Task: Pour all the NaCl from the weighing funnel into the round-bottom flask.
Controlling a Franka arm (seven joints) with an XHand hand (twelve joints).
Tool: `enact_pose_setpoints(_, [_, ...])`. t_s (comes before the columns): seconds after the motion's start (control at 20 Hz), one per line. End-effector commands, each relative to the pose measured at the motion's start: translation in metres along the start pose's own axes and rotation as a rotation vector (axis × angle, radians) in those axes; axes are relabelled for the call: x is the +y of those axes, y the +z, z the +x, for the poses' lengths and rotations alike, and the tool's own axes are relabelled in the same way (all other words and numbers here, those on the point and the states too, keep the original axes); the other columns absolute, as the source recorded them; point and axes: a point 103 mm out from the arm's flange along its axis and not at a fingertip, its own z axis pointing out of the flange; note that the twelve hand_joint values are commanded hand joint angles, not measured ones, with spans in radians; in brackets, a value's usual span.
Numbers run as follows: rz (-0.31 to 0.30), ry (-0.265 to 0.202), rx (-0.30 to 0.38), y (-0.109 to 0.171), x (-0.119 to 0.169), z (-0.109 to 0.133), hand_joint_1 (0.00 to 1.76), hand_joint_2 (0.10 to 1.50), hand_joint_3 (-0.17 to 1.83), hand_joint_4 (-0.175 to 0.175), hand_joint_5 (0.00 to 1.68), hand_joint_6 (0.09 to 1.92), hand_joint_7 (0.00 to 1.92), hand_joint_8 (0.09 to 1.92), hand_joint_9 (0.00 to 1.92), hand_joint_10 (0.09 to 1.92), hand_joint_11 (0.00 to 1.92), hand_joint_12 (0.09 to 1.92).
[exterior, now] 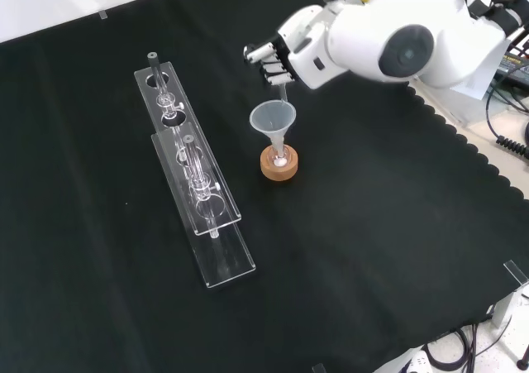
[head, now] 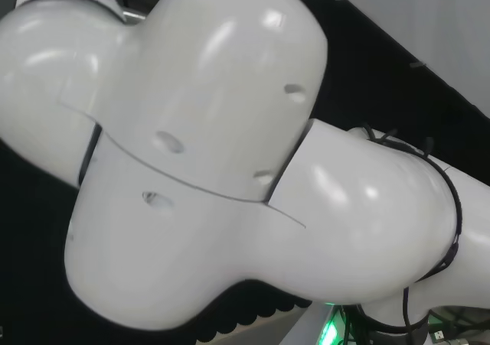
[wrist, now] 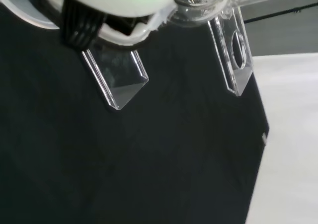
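So in the front view we've got the hand (exterior: 277, 59) up near the top, fingers curled, hanging just above and behind the clear funnel (exterior: 271, 121). Whether it's actually pinching anything we can't tell. The funnel's stem drops into the round-bottom flask (exterior: 280, 160), which sits on a cork ring (exterior: 279, 169) with something white at the bottom. Left of that lies a long clear rack (exterior: 195, 193) with glass pieces in it. No readable writing anywhere that we can spot.
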Motion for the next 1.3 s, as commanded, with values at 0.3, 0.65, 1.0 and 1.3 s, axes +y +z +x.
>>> enact_pose_setpoints(0.3, [0.0, 0.03, 0.306, 0.035, -0.002, -0.03, 1.28, 0.62, 0.76, 0.06, 1.18, 0.84, 1.33, 0.66, 1.24, 0.37, 0.72, 1.12])
enact_pose_setpoints(0.65, [0.007, 0.03, 0.486, 0.059, 0.002, -0.046, 1.28, 0.62, 0.76, 0.061, 1.18, 0.84, 1.33, 0.66, 1.24, 0.37, 0.73, 1.12])
enact_pose_setpoints(1.0, [-0.007, 0.028, 0.599, 0.082, 0.005, -0.055, 1.28, 0.62, 0.75, 0.062, 1.19, 0.84, 1.33, 0.66, 1.24, 0.37, 0.73, 1.12])
enact_pose_setpoints(1.3, [0.001, 0.036, 0.682, 0.1, 0.007, -0.063, 1.28, 0.62, 0.75, 0.065, 1.19, 0.84, 1.33, 0.66, 1.24, 0.37, 0.73, 1.12])
